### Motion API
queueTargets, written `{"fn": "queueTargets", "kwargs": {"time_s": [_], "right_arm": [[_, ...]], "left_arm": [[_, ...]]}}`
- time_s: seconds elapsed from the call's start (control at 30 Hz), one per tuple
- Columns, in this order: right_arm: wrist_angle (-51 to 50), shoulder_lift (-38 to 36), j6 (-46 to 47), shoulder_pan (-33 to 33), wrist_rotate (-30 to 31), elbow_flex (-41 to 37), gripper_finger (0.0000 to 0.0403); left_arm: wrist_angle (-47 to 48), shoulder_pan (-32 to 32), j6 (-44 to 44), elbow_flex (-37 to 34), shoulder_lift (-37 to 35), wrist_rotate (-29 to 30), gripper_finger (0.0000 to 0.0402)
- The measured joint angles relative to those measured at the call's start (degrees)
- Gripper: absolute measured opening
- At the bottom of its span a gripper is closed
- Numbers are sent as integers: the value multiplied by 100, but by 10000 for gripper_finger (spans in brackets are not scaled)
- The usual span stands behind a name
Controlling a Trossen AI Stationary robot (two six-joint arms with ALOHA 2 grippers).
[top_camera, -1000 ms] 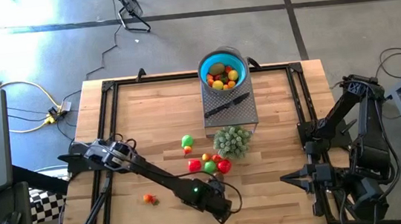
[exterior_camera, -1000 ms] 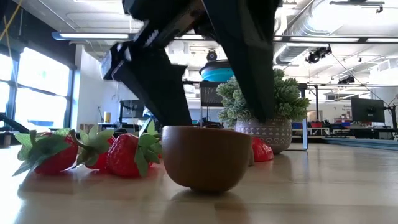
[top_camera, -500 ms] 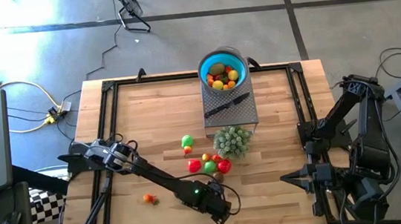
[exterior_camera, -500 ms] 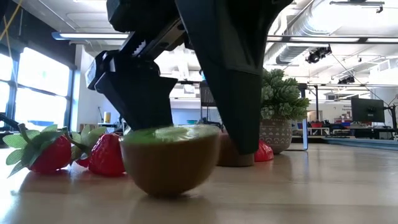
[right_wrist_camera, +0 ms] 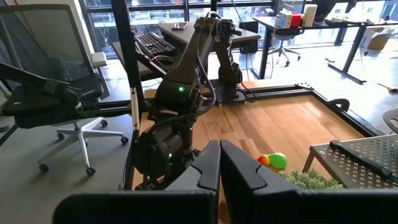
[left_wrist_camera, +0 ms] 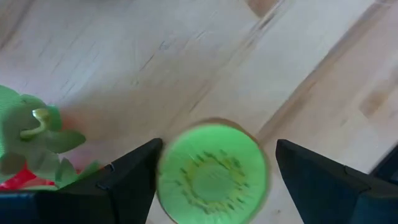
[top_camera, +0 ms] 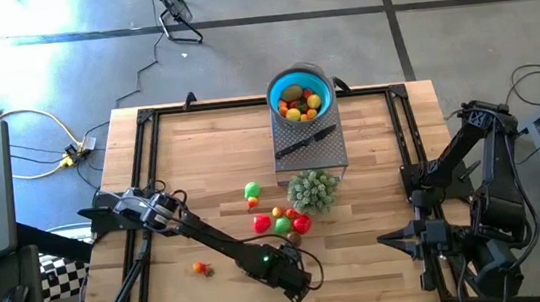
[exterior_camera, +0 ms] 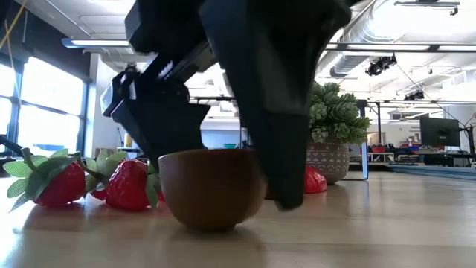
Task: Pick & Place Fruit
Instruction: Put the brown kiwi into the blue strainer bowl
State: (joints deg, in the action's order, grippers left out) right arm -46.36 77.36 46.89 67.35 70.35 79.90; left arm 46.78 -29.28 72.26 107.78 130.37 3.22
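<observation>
Kiwi half: a brown-skinned half kiwi with its green cut face up is seen on the bare wood near the front edge of the table, a little in front of the loose fruit cluster.
Left gripper: the left gripper is lowered over the kiwi half, one dark finger on each side of it; the fingers are spread wide and the fruit sits between them, resting on the wood and not lifted.
Contact: one finger appears to stand just beside or against the skin in the low view; whether either pad truly presses cannot be told.
Step in hand: the grasp is judged to be at the straddling stage, with closing not yet done.
Next move: the fingers would need to be closed on the rounded skin, low enough that the half is not squeezed out, then the fruit raised and carried across to the blue bowl.
Nearby fruit: strawberries lie just beside the kiwi half; a red, green and orange cluster is gathered near the pale green bushy plant.
Stray fruit: one small orange piece lies apart, toward the left.
Blue bowl: set at the far edge behind a perforated grey tray, already holding several fruits.
Right gripper: the right gripper is parked at the right side of the table, fingers pressed together, holding nothing.
</observation>
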Motion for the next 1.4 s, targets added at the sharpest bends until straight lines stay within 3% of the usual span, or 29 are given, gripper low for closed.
{"fn": "queueTargets", "kwargs": {"time_s": [0.37, 0.77, 1.0, 1.23, 1.4], "right_arm": [[-16, 0, -17, 0, 13, 0, 4], [-20, 0, -17, 0, 23, 0, 4], [-18, 0, -17, 0, 23, 0, 4], [-18, 0, -17, 0, 23, 0, 4], [-18, 0, -17, 0, 22, 0, 4]], "left_arm": [[10, 0, 1, 1, 0, -69, 303], [0, 1, 7, 1, 0, -75, 219], [0, 2, 16, 1, 2, -74, 238], [0, 2, 35, 1, 2, -72, 219], [-22, 2, 64, 1, 4, -71, 227]]}}
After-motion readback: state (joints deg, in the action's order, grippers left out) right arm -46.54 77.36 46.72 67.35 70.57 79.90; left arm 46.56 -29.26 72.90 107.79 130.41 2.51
